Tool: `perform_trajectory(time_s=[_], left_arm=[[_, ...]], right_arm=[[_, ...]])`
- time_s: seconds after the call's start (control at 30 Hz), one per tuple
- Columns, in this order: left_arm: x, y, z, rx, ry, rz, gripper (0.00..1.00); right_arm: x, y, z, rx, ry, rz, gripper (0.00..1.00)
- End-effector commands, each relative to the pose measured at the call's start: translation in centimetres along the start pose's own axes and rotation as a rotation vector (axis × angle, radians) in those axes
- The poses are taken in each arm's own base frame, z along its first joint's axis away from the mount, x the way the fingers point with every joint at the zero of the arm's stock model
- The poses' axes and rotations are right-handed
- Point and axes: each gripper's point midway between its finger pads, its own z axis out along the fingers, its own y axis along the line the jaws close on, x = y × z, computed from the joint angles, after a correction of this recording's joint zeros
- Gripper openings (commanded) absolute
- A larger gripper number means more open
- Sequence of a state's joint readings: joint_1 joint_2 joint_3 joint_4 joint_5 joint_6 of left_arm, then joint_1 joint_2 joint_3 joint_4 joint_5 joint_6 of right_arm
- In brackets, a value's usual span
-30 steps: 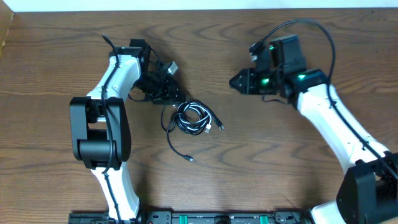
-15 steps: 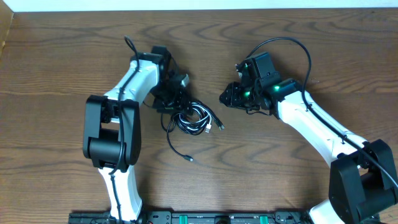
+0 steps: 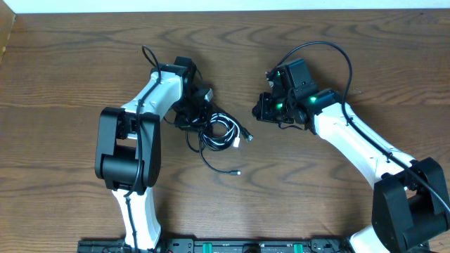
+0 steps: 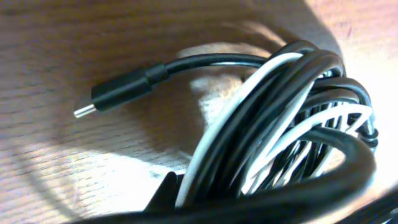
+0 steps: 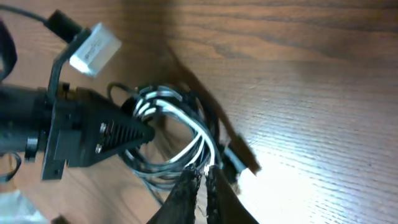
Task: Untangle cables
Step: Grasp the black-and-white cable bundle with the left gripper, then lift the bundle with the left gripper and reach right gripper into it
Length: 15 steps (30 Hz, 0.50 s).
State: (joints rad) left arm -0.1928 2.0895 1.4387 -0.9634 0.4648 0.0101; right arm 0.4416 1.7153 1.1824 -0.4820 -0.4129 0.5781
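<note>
The cables (image 3: 221, 133) lie as a loose coil of black cords and one white cord at the table's middle. A black tail runs out to a plug (image 3: 238, 171). My left gripper (image 3: 191, 116) is at the coil's left edge, shut on the strands. In the left wrist view the cables (image 4: 267, 124) fill the right half of the frame and run down beside a dark fingertip (image 4: 166, 190). A black plug (image 4: 118, 93) lies free on the wood. My right gripper (image 3: 259, 109) is shut on nothing, apart from the coil on its left. In the right wrist view its tips (image 5: 204, 177) point at the cables (image 5: 186, 127).
The wooden table (image 3: 70, 70) has a pale wall edge along the back. The left arm's base (image 3: 167, 248) stands near the front left and the right arm's base (image 3: 408, 204) at the front right. A white tag (image 5: 94, 46) sits on the left gripper.
Both grippers have shut. The left one closed on the coil's left side and the loose black tail swung to the right. The right arm came in towards the coil, then stayed.
</note>
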Motion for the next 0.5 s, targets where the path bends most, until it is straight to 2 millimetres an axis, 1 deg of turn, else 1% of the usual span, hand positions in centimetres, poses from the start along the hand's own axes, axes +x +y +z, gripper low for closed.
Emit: perform_trajectory(time_s=[0.0, 0.03, 0.07, 0.13, 0.17, 0.2, 0.23, 0.37, 0.47], left_arm=[[-2.2, -0.4, -2.9, 0.036, -0.101, -0.200, 0.08], [-2.5, -0.9, -3.6, 0.068, -0.119, -0.219, 0.07], [-2.8, -1.6, -4.3, 0.122, -0.137, -0.242, 0.08], [-3.2, -3.1, -5.7, 0.228, -0.156, -0.304, 0.08], [-3.4, -3.5, -6.3, 0.266, -0.163, -0.339, 0.08], [-3.8, -4.2, -7.3, 0.326, -0.174, -0.416, 0.08], [-3.8, -4.3, -7.5, 0.344, -0.169, -0.454, 0.08], [-3.6, -5.0, -7.7, 0.393, -0.127, -0.584, 0.08], [-3.2, -5.0, -7.6, 0.399, -0.079, -0.740, 0.08]], right_arm=[[0.2, 1.4, 0.0, -0.084, 0.022, -0.047, 0.20], [0.1, 1.8, -0.1, -0.105, 0.020, -0.072, 0.34], [0.1, 2.6, -0.2, -0.147, 0.020, -0.125, 0.43], [0.4, 4.4, -0.5, -0.250, 0.033, -0.240, 0.58], [0.6, 4.8, -0.6, -0.275, 0.037, -0.266, 0.62], [0.8, 5.4, -0.7, -0.302, 0.039, -0.297, 0.63], [0.8, 5.5, -0.7, -0.303, 0.038, -0.301, 0.63], [0.6, 5.7, -0.7, -0.309, 0.028, -0.308, 0.63], [0.1, 5.9, -0.8, -0.314, 0.008, -0.320, 0.63]])
